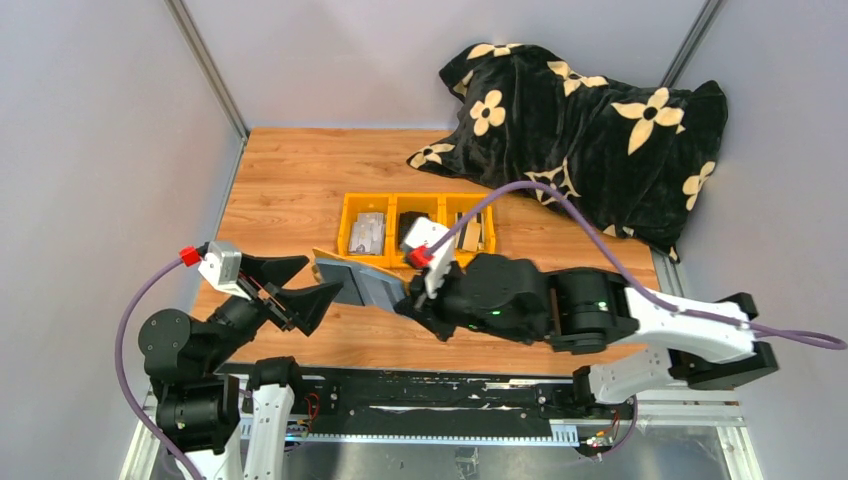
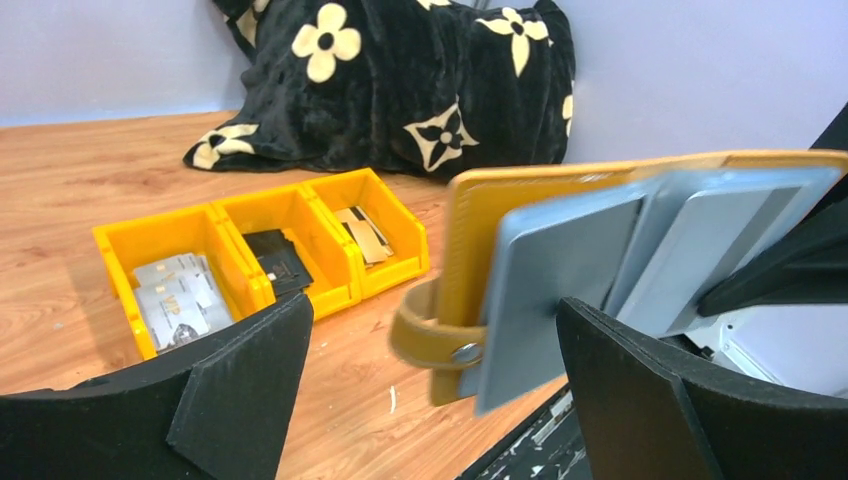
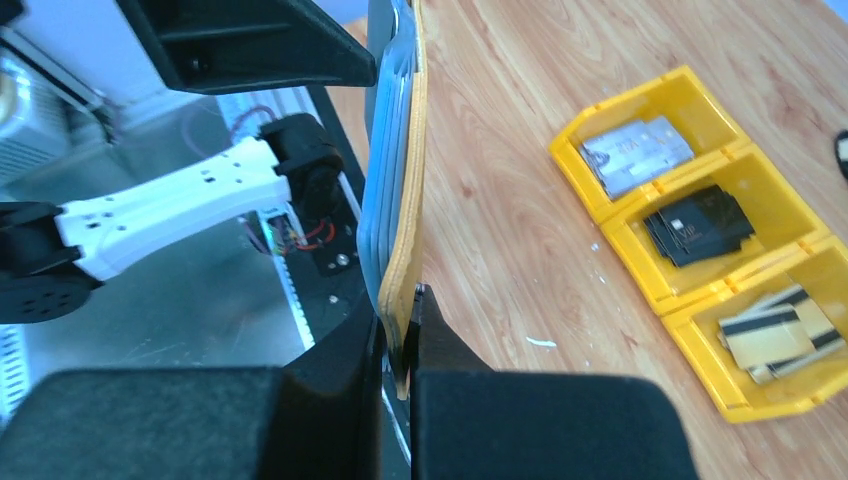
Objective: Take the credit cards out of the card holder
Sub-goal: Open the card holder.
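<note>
My right gripper is shut on the mustard-yellow card holder, pinching its right edge and holding it upright above the table. The right wrist view shows the holder edge-on, rising from the gripper. Its grey-blue inner leaves fan open, with a paler grey panel behind them; I cannot tell whether that is a credit card. My left gripper stands wide open at the holder's left edge. In the left wrist view the holder hangs between the open gripper's fingers, untouched.
A yellow three-compartment tray sits behind the holder. It holds pale grey cards, a black item and black-striped cards. A black flowered blanket is heaped at the back right. Grey walls enclose the table.
</note>
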`<move>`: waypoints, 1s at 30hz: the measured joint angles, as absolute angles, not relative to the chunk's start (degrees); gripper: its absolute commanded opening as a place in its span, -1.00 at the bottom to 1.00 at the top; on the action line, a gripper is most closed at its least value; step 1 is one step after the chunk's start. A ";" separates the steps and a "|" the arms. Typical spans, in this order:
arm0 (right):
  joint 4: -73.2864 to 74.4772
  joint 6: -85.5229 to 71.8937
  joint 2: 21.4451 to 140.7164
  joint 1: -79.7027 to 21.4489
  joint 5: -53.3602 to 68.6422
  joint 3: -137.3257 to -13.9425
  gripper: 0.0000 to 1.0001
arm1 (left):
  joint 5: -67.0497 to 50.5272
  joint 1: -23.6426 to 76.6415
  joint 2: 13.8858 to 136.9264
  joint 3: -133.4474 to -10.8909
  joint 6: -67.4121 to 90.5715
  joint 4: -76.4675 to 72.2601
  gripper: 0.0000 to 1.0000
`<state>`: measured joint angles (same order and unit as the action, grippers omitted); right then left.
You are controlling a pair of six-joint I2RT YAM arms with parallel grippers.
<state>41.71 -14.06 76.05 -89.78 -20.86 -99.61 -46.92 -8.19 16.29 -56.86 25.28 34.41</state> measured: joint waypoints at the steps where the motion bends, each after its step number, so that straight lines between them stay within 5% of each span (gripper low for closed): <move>1: 39.57 -13.82 73.41 -89.78 -20.01 -96.95 -1.00 | -46.96 -8.19 16.29 -57.39 25.41 34.70 1.00; 8: 29.06 -12.82 63.81 -89.78 -15.38 -89.49 -1.00 | -49.63 -8.19 16.16 -61.25 30.68 33.67 1.00; 19: 25.08 -12.53 64.45 -89.78 -11.77 -88.95 -1.00 | -56.73 -8.19 15.18 -58.78 54.68 14.33 0.92; 23: 24.75 -12.53 64.25 -89.78 -11.77 -88.62 -1.00 | -58.74 -8.19 15.14 -58.39 57.78 11.40 0.69; 30: 23.88 -12.60 63.88 -89.78 -11.25 -88.47 -1.00 | -57.76 -8.16 14.85 -58.87 53.71 15.05 -0.15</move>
